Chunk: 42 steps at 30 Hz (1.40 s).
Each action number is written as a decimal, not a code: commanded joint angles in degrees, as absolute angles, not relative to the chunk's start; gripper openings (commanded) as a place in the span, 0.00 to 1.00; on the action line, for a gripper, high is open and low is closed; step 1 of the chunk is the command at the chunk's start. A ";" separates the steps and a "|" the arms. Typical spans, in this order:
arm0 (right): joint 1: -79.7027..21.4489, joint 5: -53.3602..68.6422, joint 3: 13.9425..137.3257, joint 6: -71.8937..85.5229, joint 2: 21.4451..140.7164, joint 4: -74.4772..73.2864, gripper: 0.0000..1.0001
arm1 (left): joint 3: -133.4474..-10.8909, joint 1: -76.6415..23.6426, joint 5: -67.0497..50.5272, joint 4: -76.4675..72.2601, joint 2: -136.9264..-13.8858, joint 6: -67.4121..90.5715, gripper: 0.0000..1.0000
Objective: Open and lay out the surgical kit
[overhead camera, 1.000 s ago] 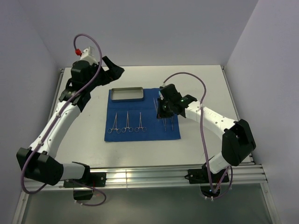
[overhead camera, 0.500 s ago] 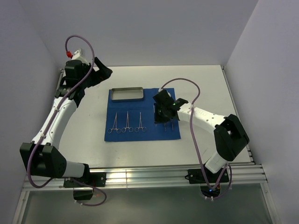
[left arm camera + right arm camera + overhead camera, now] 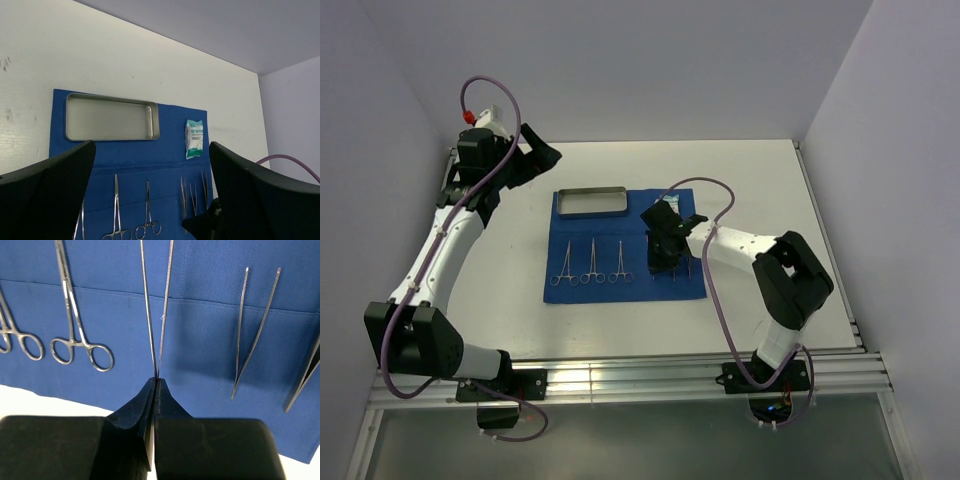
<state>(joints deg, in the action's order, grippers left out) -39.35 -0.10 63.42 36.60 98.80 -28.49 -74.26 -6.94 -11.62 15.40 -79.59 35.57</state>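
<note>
The surgical kit lies open: a royal-blue cloth (image 3: 620, 285) carries a steel tray (image 3: 590, 203) at its far left, and three ring-handled clamps (image 3: 590, 263) sit side by side below the tray. A white-green packet (image 3: 194, 139) rests right of the tray (image 3: 155, 120). My right gripper (image 3: 156, 381) is low over the cloth's right part, shut on the joined end of a pair of tweezers (image 3: 148, 315). Two more tweezers (image 3: 241, 330) lie to its right. My left gripper (image 3: 151, 147) hangs open, high above the table's far left, holding nothing.
The white table (image 3: 750, 180) is walled on three sides, and a metal rail (image 3: 620, 375) runs along the near edge. The right arm's purple cable (image 3: 710, 190) loops over the cloth's right edge. The left arm (image 3: 440, 250) stretches along the table's left side.
The right gripper has slid left across the cloth's right part, staying shut. The left gripper drew back a little to the far left, then held still.
</note>
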 commanded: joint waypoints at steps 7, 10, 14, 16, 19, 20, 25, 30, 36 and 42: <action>-39.20 -0.26 65.57 38.23 101.78 -27.60 0.00 | -75.06 -6.33 -13.89 14.41 -80.33 36.30 0.99; -38.94 -0.26 65.83 38.15 102.04 -27.68 0.00 | -74.88 -6.24 -14.15 14.33 -80.33 36.39 0.99; -38.58 -0.35 66.00 37.88 102.48 -27.69 0.00 | -74.79 -6.24 -14.06 14.41 -80.33 36.39 0.99; -38.32 -0.44 66.09 37.88 102.39 -27.86 0.00 | -74.71 -6.24 -14.06 14.50 -80.33 36.39 0.99; -38.32 -0.62 66.01 37.97 102.22 -28.12 0.00 | -74.71 -6.24 -14.24 14.59 -80.42 36.39 0.99; -38.32 -0.70 66.01 37.97 102.13 -28.12 0.00 | -74.71 -6.24 -14.33 14.59 -80.42 36.30 0.99; -37.88 -1.49 66.27 37.53 101.87 -28.13 0.00 | -74.53 -6.24 -14.41 14.50 -80.51 36.39 0.99; -37.62 -1.84 66.80 37.88 102.92 -28.65 0.00 | -74.71 -6.24 -14.33 14.94 -81.03 36.30 0.99; -37.35 -1.06 67.67 37.62 104.24 -29.18 0.03 | -75.06 -6.24 -14.33 15.21 -81.12 36.12 0.99; -37.27 -0.88 67.85 37.88 105.12 -29.71 0.16 | -75.50 -6.15 -14.33 15.55 -81.30 36.04 0.99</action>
<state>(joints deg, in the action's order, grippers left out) -37.67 0.03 65.67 37.69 104.75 -28.84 -74.26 -6.52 -13.67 15.86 -81.41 35.81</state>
